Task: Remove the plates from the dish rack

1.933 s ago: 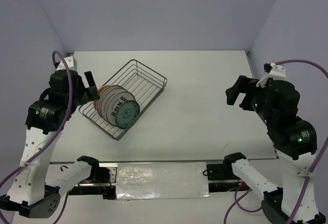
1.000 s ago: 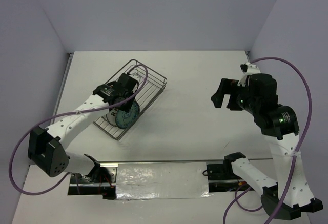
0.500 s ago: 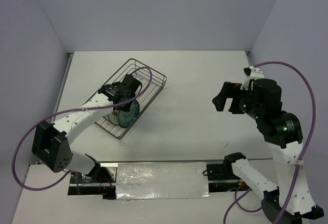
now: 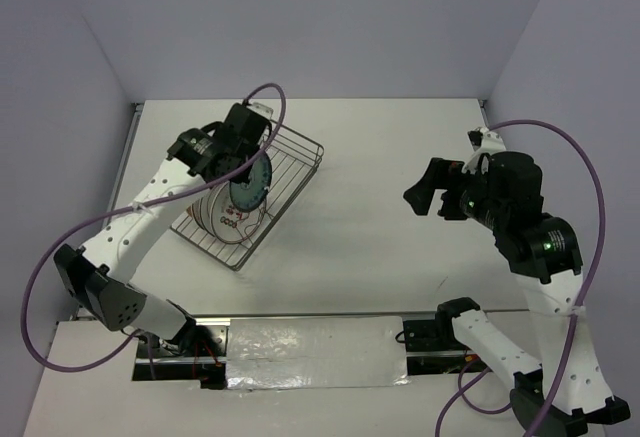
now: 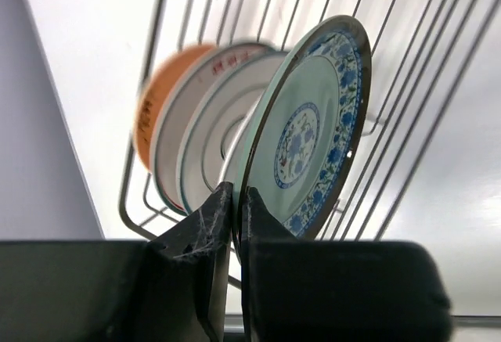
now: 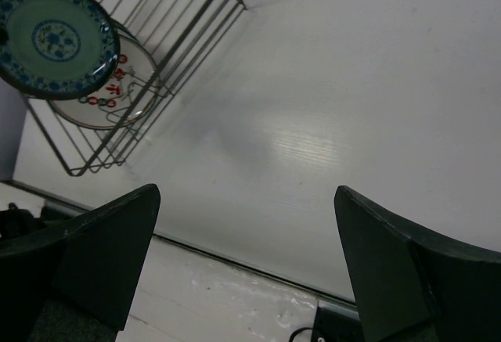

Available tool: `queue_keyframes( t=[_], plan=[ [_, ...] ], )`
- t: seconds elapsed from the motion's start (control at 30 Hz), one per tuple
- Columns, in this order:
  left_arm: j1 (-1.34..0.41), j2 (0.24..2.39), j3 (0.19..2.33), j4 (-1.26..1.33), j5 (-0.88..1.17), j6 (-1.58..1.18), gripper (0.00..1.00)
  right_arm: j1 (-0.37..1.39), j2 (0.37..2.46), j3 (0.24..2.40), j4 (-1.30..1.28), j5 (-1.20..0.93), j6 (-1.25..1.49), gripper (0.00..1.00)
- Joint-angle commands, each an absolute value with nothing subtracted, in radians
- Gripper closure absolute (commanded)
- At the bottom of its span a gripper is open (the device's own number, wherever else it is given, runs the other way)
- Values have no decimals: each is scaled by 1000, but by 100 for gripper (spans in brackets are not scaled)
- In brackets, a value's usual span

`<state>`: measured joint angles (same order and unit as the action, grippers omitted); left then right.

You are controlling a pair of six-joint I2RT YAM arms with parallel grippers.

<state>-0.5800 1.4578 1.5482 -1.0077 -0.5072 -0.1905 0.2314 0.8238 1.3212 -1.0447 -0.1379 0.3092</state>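
The left pincer [image 5: 236, 198] pinches the teal plate [image 5: 309, 135] by its thin rim, so it may slip and hit the dish rack [image 4: 290, 162].

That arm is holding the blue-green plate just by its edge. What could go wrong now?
1. The left gripper pinches only the rim of the teal plate, so the plate might slip or twist and drop.
2. The plate hangs close beside the other plates and over the rack; a swing could knock them or snag the wires.
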Motion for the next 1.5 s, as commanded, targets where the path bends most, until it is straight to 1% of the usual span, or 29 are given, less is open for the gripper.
queue_keyframes(
  t=[0.0,0.07,0.1,0.13,0.17,0.23,0.3,0.4,0.5,0.57,0.63,0.67,0.7,0.73,0.77,0.8,0.83,0.87,0.9,0.97,1.0,1.03,1.1,1.17,1.23,1.3,1.37,1.4,1.47],
  plan=[
    [-591,1442,1753,-1080,-514,-221,100,236,830,1278,-851,-320,365,0],
    [-591,1440,1825,-1088,-450,-242,100,236,828,1247,-763,-397,426,0],
    [-591,1430,1873,-1077,-411,-267,100,238,831,1218,-673,-466,470,0],
    [-591,1421,1882,-1060,-364,-279,100,238,836,1207,-628,-489,491,0],
    [-591,1410,1882,-1005,-253,-297,100,241,850,1192,-589,-508,511,0],
    [-591,1370,1833,-927,-128,-365,100,253,870,1189,-488,-532,541,0],
    [-591,1335,1745,-789,45,-449,100,287,911,1206,-430,-528,532,0],
    [-591,1309,1628,-608,235,-555,100,357,991,1241,-413,-486,502,0],
    [-591,1295,1545,-462,342,-632,100,418,1070,1261,-446,-376,463,1],
    [-591,1293,1511,-413,371,-655,100,434,1092,1246,-443,-319,462,3],
    [-591,1299,1499,-375,400,-673,100,437,1100,1223,-414,-334,469,14],
    [-591,1308,1487,-365,411,-676,100,437,1097,1203,-378,-363,474,32],
    [-591,1312,1482,-359,416,-680,99,439,1095,1197,-365,-376,477,44],
    [-589,1316,1479,-359,411,-680,97,437,1089,1190,-359,-382,477,61],
    [-589,1322,1473,-364,402,-673,94,437,1086,1186,-351,-368,480,86],
    [-589,1325,1473,-373,385,-669,79,436,1080,1184,-350,-359,480,94],
    [-589,1328,1476,-408,332,-666,64,436,1077,1184,-353,-345,479,98],
    [-586,1335,1491,-435,290,-655,19,431,1078,1186,-374,-304,474,100],
    [-586,1342,1511,-550,150,-649,1,417,1086,1187,-389,-273,477,100],
    [-581,1379,1598,-693,-8,-628,1,381,1100,1180,-451,-200,514,100],
    [-577,1393,1630,-766,-102,-627,1,362,1109,1172,-466,-114,535,100],
    [-571,1403,1673,-869,-215,-621,0,306,1115,1136,-475,-79,555,100],
    [-566,1414,1696,-922,-273,-552,0,234,1135,1079,-444,-32,610,100],
    [-566,1408,1715,-971,-337,-479,1,135,1176,987,-350,-38,647,100],
    [-566,1411,1732,-1005,-366,-402,0,62,1227,922,-228,-96,653,100],
    [-565,1416,1735,-1045,-358,-342,0,31,1339,913,-169,-139,653,100],
    [-566,1413,1711,-1055,-325,-263,0,14,1422,939,-111,-184,637,100],
    [-566,1411,1703,-1075,-313,-250,0,14,1502,956,-107,-192,627,100],
    [-566,1399,1677,-1092,-319,-244,1,14,1580,1012,-113,-207,614,100]
  ],
)
